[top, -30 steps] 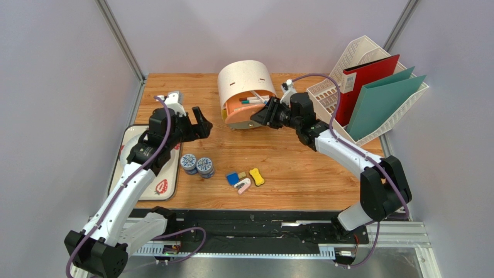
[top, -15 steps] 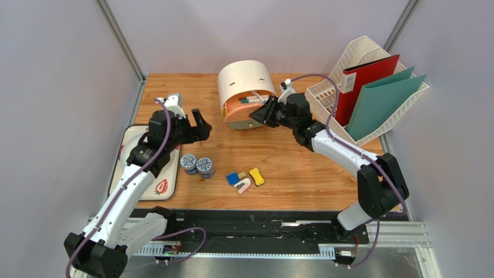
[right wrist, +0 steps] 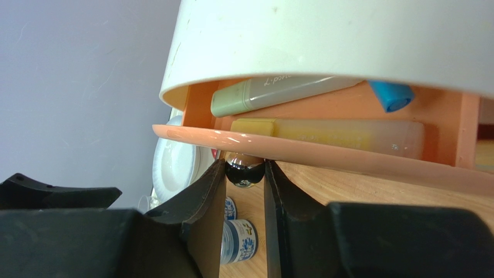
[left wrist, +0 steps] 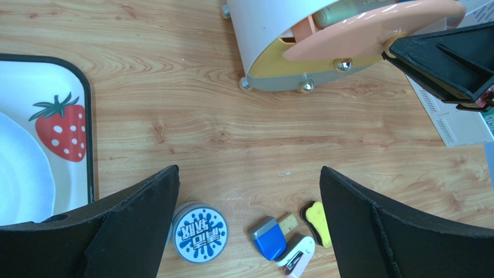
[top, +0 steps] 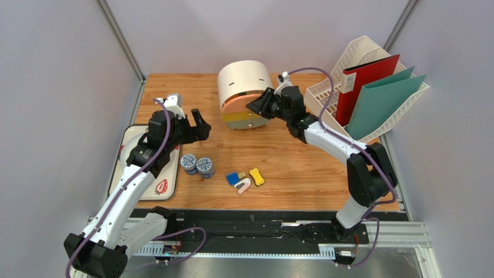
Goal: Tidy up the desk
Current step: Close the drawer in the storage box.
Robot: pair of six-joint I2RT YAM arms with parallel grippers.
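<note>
Top external view, near to far. Front: small pieces (top: 245, 178) and round tubs (top: 196, 165), judged light and prone to sliding. Underneath, tabletop (top: 301, 168) fills middle of frame: rigid, smooth, fixed, nothing to grasp. Middle: left hand (left wrist: 248, 191) wide open over bare wood, room to move. Far: right hand (right wrist: 244, 164) pinches knob (right wrist: 244, 174) on round organizer (top: 243, 87); file rack (top: 342, 92) crowds far right.

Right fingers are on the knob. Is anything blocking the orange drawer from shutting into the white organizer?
Nothing visible does. The markers lie inside the orange drawer, under the white organizer's rim, and the right fingers pinch the knob out front.
</note>
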